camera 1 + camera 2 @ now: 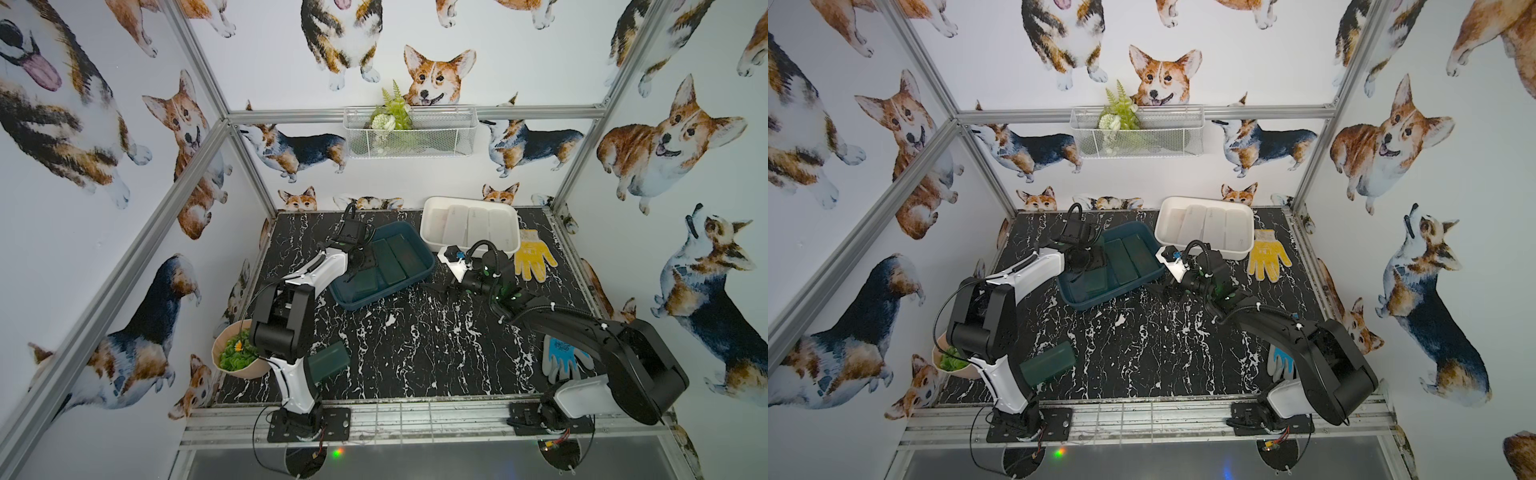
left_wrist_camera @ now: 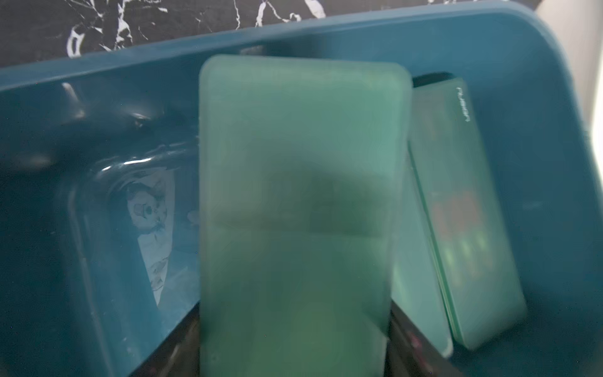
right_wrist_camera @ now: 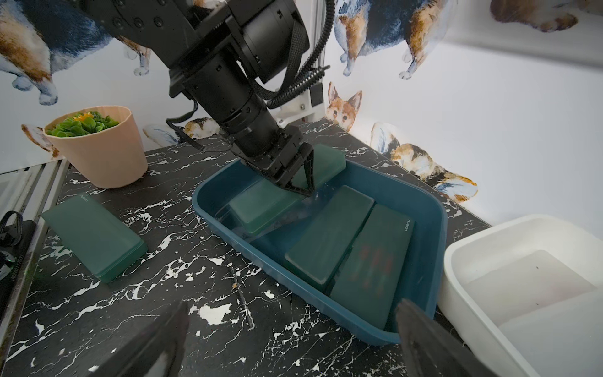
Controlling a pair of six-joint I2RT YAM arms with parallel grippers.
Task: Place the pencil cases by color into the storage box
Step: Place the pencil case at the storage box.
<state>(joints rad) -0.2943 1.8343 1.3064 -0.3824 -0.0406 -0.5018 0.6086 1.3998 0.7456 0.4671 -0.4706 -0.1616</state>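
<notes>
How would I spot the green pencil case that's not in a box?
Look at the black marble table, then the peach flowerpot on it. Near that pot one green pencil case lies flat on the tabletop, the only green one outside the blue box.

Dark green pencil cases [image 3: 329, 240], teal box [image 3: 414, 202], white box [image 3: 453, 284] with seemingly frosted-white cases [image 1: 478, 222], black white-veined tabletop [image 1: 415, 340]

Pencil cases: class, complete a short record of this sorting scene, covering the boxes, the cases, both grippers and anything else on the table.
Blue box: two green cases lying flat
White box: several white cases
Left gripper: shut on a third green case, tilted inside the blue box
Right gripper: open, empty, beside the blue box
Loose green case: on the table near the plant pot
Gloves: yellow glove, blue-grey glove, both on the table
</notes>
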